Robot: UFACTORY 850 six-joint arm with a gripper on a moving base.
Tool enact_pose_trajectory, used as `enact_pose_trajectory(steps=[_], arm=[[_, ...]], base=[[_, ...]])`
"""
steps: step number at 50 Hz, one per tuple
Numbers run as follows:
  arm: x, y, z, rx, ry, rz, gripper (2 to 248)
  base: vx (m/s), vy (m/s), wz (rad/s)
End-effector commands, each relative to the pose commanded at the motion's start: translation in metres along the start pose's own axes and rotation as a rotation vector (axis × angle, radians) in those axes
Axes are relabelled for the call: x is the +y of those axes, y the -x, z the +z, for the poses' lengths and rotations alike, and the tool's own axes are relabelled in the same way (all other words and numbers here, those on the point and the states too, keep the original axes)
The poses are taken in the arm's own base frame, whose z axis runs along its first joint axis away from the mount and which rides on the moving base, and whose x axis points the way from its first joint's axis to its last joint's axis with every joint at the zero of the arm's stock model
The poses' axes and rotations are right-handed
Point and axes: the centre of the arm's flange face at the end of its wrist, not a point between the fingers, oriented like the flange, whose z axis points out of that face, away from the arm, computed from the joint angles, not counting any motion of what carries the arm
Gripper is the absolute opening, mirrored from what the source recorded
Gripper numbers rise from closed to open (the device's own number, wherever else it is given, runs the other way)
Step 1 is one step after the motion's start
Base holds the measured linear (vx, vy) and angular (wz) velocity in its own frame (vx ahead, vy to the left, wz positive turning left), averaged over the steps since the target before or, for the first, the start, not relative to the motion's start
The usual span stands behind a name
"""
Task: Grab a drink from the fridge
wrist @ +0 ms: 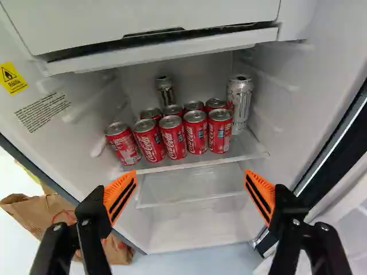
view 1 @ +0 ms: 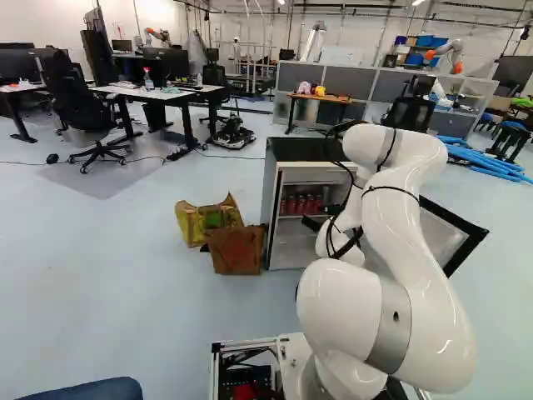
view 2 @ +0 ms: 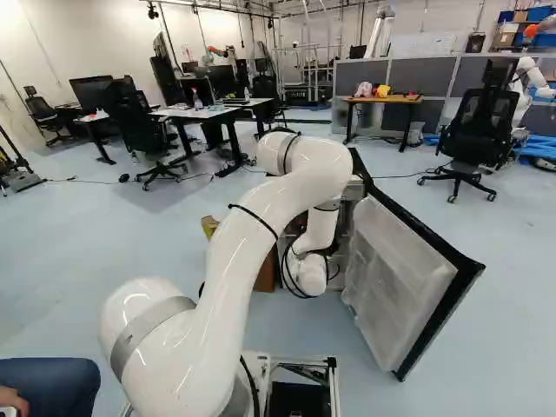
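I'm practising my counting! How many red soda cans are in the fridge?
9 red soda cans show, all on the fridge shelf: five side by side in the front row, and four behind them. More may be hidden at the back.

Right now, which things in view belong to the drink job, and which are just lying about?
Job:
- fridge, door open
- red cans, silver cans
- jaws, open

Lying about:
- brown bag, yellow bag
- office chairs
- blue tubes
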Motion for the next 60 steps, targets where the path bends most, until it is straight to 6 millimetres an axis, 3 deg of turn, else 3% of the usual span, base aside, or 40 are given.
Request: enact_pose_trajectory(steps=[60], arm=[[-0.021, -0.002, 0.048, 0.042, 0.092, -0.027, 247]], base=[[0.0, 0.0, 0.0]])
